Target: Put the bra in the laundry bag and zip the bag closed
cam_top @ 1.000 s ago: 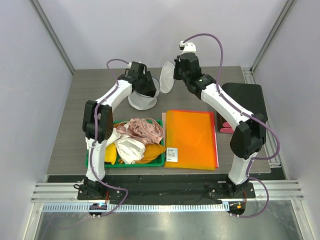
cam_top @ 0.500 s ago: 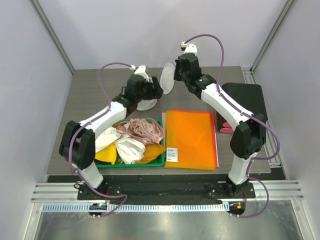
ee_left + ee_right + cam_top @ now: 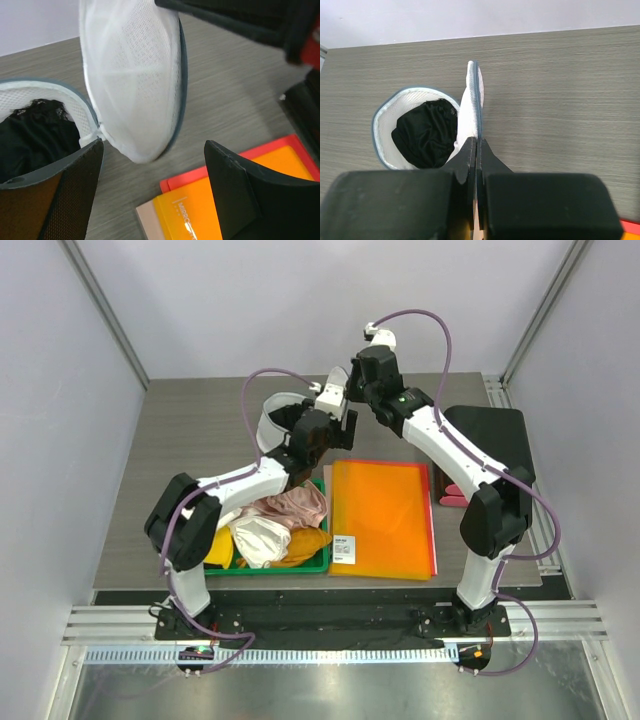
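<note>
Your right claw (image 3: 475, 146) is clenched on the round flap (image 3: 471, 102) of the laundry bag (image 3: 381, 120), holding it upright on edge. The bra (image 3: 422, 132) lies inside the bag, left of that claw. Your left claw (image 3: 152, 150) is spread wide, facing the flap.

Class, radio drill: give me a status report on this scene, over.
Left claw open, facing flap. Right claw shut on flap, upright. Bra in bag, unzipped. Nothing in the way.
</note>
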Robot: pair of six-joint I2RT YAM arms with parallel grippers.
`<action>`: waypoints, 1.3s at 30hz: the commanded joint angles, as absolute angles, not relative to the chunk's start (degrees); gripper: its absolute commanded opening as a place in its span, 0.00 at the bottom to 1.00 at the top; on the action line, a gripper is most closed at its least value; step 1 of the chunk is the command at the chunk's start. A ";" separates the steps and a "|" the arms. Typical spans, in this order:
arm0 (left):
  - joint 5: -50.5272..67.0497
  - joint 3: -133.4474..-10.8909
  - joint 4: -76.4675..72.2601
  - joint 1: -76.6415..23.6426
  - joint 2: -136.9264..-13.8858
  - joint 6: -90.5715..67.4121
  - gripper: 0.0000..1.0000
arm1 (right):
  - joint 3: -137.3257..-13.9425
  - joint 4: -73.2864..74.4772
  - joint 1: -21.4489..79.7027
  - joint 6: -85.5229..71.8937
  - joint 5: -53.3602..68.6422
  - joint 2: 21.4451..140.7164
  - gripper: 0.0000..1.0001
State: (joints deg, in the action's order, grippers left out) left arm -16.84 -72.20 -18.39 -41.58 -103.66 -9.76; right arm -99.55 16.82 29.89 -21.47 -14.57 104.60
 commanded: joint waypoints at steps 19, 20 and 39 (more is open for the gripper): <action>-25.58 -77.35 -17.41 -40.00 -104.16 -11.24 0.00 | -99.14 15.65 29.53 -27.42 -8.61 99.06 0.20; -25.23 -76.47 -17.14 -39.47 -103.19 -12.29 0.00 | -98.53 15.56 29.18 -27.42 -8.35 98.79 0.24; 15.90 -88.49 -2.81 -15.92 -110.47 -43.32 0.00 | -73.56 -20.97 19.42 -35.85 16.24 102.91 0.96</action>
